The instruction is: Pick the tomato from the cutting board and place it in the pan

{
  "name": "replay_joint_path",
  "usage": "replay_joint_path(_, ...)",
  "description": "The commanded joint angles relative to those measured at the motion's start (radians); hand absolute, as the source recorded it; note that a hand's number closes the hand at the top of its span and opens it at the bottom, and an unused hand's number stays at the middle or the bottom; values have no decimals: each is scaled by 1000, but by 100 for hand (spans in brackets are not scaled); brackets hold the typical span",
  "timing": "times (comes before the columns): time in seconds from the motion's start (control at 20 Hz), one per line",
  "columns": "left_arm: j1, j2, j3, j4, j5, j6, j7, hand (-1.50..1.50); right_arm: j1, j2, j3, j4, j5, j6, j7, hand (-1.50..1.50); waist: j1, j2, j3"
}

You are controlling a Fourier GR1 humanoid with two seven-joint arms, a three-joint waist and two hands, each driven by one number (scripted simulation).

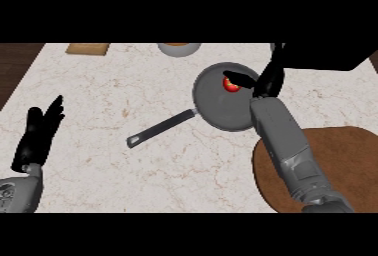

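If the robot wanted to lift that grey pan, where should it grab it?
Probably by the long black handle, coming from the lower left with the left robot hand. The handle juts out that way, slim and unobstructed, while the right robot hand is open over the tomato and the round pan.

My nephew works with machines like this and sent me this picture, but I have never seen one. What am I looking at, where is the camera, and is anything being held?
This is a single picture taken from the robot's head, looking steeply down at a marble counter. The two grey forearms with black hands are the robot's own. The left hand rests open near the left edge. The right hand is over a grey pan with a black handle, its fingers open above a red tomato, not holding it. I cannot tell whether the tomato touches the pan. The brown cutting board lies at the lower right. A bowl and a wooden piece sit at the far edge.
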Motion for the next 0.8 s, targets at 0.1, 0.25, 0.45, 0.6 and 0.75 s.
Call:
replay_joint_path(0.1, 8, 21, 28, 10, -7, 4, 33, 0, 106, 1, -24, -88, -60, -19, -61, -150, -60, -22, -2)
replay_joint_path(0.25, 84, -18, 9, -80, -14, 31, 45, 0, 203, -30, -16, -203, -92, 60, -60, -150, -76, -33, -2)
replay_joint_path(0.45, 96, 39, 73, -24, 20, -12, 3, 0, 344, 2, 67, -405, -74, 119, 19, -150, -106, -44, -4)
replay_joint_path(0.6, 102, 9, 57, -63, -9, 40, 28, 0, 480, -48, 90, -549, -88, 235, 50, -150, -120, -48, -4)
replay_joint_path(0.75, 116, 17, 62, -46, 1, 15, 23, 0, 592, -99, 120, -732, -117, 371, 121, -150, -114, -44, -4)
